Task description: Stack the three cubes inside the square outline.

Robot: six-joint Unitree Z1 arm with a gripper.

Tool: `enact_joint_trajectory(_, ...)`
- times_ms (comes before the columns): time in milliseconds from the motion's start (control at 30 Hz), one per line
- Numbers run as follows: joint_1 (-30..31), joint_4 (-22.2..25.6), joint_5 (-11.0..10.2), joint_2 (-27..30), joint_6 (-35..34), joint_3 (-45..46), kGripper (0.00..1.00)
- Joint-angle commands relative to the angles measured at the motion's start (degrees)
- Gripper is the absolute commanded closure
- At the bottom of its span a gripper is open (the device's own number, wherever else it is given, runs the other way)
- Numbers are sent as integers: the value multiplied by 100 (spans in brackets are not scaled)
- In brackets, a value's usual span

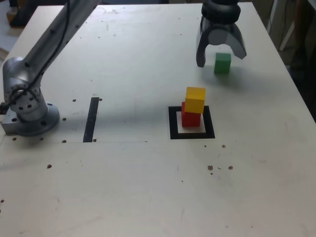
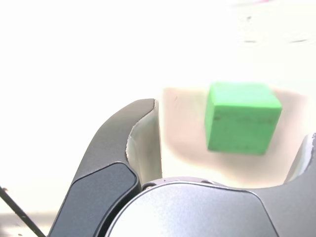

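Nearest the exterior camera, bare bench gives way to the square outline, where the yellow cube sits on the red cube, slightly askew. From its base at the exterior view's left, the arm reaches across to the far side. Its fingers point down and spread wide around the green cube, which rests on the bench between them, untouched in the wrist view.

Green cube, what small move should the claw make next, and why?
Probably lower the open claw straight down around the green cube, then close. The wrist view shows the cube sitting between the spread jaws, ungrasped, while the yellow cube already sits on the red cube inside the square outline.
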State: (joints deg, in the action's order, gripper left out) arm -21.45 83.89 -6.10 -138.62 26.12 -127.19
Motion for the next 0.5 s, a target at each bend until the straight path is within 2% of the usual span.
enact_joint_trajectory(0, -8, 95, 14, -164, 16, -151, 3)
enact_joint_trajectory(233, 50, 227, -13, -385, 16, -482, 15)
enact_joint_trajectory(467, 103, 271, -98, -508, -4, -655, 37)
